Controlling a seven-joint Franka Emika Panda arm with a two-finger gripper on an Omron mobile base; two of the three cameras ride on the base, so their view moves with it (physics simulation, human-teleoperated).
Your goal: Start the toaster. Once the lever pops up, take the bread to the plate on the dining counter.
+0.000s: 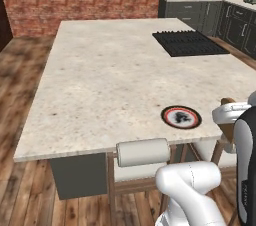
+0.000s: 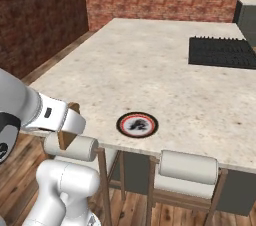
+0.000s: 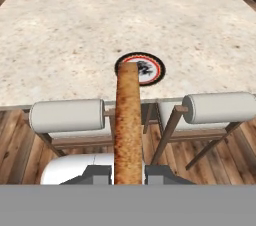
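Pincer (image 3: 128, 172) clamping bread (image 3: 128, 120) edge-on | hovering off worktop (image 1: 100, 85) edge, above stools (image 3: 67, 115) | plate (image 3: 140, 68) sitting near edge

From behind the arm on its left, one camera looks forward and down across the dining counter (image 1: 100, 80), taking in the black cooktop (image 1: 187, 43) far right and the brick wall (image 1: 65, 0) beyond. Its partner sits behind on the right, angled the same way, closer to the near edge of the counter. Both share the plate (image 1: 181, 117) near that edge and the padded stools (image 2: 188, 166) tucked below. The hand camera rides low and close, facing along the bread (image 3: 128, 120) toward the plate, with the cooktop at its far top.
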